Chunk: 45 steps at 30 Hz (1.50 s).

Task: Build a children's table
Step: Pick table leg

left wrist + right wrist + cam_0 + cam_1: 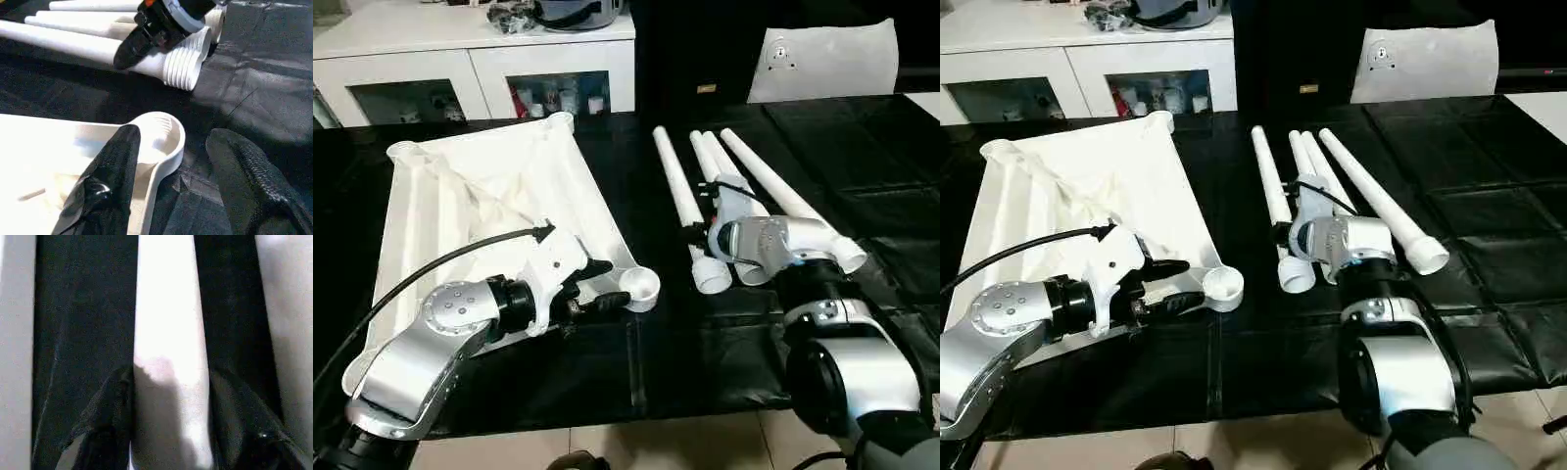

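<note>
Counter (pixel 705 343), largest item: covered in black, creased, slightly glossy sheeting, spanning the frame.

Tabletop (pixel 440 211), left half of frame: white plastic square lying underside up, raised rim, ribbed, round sockets at the corners. The nearest socket (pixel 639 285) sits at centre frame.

Four legs (pixel 773 186), right of centre: long tapered white tubes lying side by side, ribbed wide ends toward the lower frame.

Left end effector (pixel 597 286), lower left: black fingers apart, one finger (pixel 110 181) over the tabletop rim by the socket, the other over the black sheeting; nothing held.

Right end effector (pixel 168 416), centre right: textured black fingers closed on one leg (pixel 168 333), gripping it.
</note>
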Motion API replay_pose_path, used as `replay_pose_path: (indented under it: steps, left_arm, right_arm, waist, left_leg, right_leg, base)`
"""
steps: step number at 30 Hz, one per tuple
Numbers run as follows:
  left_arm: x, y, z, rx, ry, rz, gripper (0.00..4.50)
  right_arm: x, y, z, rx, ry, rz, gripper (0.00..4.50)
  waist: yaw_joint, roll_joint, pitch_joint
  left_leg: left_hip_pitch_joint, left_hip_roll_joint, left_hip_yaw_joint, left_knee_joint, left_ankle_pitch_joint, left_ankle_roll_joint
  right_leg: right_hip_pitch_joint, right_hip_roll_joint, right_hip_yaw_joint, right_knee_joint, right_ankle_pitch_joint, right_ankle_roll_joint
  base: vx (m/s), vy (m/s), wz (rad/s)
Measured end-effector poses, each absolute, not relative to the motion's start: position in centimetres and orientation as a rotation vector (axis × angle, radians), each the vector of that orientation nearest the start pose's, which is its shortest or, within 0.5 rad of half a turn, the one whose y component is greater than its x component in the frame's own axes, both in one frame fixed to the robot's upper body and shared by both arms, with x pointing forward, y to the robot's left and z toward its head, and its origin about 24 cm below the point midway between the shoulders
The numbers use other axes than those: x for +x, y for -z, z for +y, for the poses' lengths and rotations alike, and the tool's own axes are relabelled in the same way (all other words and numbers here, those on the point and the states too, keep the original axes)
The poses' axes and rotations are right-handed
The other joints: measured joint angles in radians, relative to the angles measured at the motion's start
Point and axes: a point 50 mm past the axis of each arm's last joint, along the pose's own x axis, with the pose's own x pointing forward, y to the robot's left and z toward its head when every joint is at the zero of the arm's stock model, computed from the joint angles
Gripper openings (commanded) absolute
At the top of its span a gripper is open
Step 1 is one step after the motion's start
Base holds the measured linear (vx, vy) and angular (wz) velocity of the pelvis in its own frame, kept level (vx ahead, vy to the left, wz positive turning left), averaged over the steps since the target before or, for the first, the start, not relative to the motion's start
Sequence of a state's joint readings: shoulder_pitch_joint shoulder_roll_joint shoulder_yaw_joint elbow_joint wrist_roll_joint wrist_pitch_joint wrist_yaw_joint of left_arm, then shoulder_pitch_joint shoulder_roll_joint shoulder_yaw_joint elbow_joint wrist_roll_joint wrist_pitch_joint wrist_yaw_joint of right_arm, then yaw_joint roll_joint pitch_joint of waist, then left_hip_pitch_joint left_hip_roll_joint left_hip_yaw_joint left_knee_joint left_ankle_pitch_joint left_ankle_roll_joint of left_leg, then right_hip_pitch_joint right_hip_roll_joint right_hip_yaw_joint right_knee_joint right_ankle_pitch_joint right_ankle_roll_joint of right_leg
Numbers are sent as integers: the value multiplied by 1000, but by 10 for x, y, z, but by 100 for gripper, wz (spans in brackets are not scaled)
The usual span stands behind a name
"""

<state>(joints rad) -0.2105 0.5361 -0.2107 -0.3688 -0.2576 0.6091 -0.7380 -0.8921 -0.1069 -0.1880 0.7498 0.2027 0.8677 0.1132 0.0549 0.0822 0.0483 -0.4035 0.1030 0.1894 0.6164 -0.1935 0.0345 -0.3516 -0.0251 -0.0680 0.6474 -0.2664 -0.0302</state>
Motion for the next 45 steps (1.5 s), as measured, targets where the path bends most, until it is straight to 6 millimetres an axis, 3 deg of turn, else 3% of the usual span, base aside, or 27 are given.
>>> replay_pose_path:
  steps: [12,17,22,26,32,36,38,42,45]
  left_arm:
    - [256,-110,136,306,948,229,251]
    - [265,-115,141,315,862,187,251]
    - [277,-125,143,274,784,141,251]
    - [289,-136,141,206,759,110,251]
    - [299,-147,131,57,752,72,316]
    - [308,-164,123,-77,760,16,337]
    - [310,-172,120,-135,778,-6,368]
    - [316,-177,111,-298,803,1,412]
    - [319,-182,106,-398,817,-5,416]
  right_arm:
    - [370,-100,-121,190,-271,535,186]
    - [363,-112,-124,177,-266,377,186]
    - [354,-119,-127,232,-288,285,186]
    - [343,-120,-129,357,-369,252,186]
    - [332,-128,-131,439,-516,172,186]
    - [322,-132,-128,509,-661,119,186]
    - [319,-135,-129,529,-712,99,186]
    - [312,-134,-133,547,-809,76,186]
    - [309,-132,-135,558,-848,80,186]
  waist:
    - [3,-1,1]
    - [4,-1,1]
    - [3,7,4]
    - [5,24,7]
    - [7,29,6]
    - [10,29,6]
    - [10,28,6]
    - [23,26,6]
    - [32,25,7]
  left_leg:
    - [0,0,1,0,0,0]
    - [0,0,1,0,0,0]
    - [0,0,1,0,0,0]
    - [0,0,1,0,0,0]
    - [0,0,0,-1,0,0]
    - [0,0,0,0,0,1]
    - [0,0,0,0,0,1]
    - [-1,0,0,1,0,3]
    - [-2,0,1,1,2,8]
  right_leg:
    - [0,0,0,0,0,0]
    - [0,0,1,-1,0,0]
    - [0,0,1,-1,1,1]
    - [0,0,1,-1,1,2]
    - [0,0,0,-1,1,2]
    - [1,0,1,-1,1,2]
    - [1,0,1,-1,1,2]
    - [1,0,0,-1,1,2]
    - [0,-1,0,-1,1,2]
  base:
    - [0,0,0]
    - [0,0,0]
    - [0,0,0]
    - [0,0,0]
    - [0,0,0]
    - [0,0,0]
    - [0,0,0]
    - [0,0,0]
    - [0,0,0]
